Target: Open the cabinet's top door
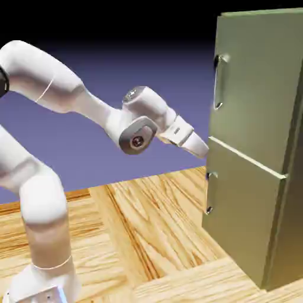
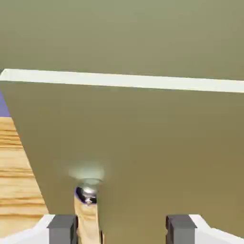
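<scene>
The white two-finger gripper (image 2: 122,228), jaws spread and empty, noses at the seam just under the olive-green flat top door (image 1: 255,89) of the tall boxy cabinet (image 1: 278,195) — approach step — so next it likely must climb to the thin silvery bar handle (image 1: 218,81) above.

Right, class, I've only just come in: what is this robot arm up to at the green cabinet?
A white arm reaches toward the cabinet with an empty hand. The hand is at the seam between the two doors, below the top door's handle. Its fingers are apart, and the hand view shows the lower handle near one of them. The top door looks shut.
</scene>
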Available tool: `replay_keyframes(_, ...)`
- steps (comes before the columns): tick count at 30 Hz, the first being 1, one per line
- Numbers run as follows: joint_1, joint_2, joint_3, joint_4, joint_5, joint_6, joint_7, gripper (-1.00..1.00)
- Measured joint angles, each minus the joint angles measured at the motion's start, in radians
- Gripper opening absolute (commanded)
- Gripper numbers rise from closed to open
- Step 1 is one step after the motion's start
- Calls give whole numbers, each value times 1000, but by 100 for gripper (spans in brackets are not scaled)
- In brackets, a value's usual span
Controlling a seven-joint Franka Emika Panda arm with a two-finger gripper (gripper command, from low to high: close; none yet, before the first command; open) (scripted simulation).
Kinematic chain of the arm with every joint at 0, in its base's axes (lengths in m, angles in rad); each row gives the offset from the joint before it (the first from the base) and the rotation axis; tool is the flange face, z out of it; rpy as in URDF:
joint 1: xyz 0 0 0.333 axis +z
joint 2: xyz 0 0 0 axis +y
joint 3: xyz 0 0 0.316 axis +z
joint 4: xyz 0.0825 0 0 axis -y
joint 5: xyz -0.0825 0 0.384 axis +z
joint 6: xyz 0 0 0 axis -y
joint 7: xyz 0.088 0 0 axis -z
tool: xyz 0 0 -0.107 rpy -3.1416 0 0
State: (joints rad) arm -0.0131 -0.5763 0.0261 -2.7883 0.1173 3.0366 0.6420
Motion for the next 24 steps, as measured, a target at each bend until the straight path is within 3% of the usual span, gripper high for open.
replay_keyframes(24,-223,-56,232,193,1044,-4,-881,0)
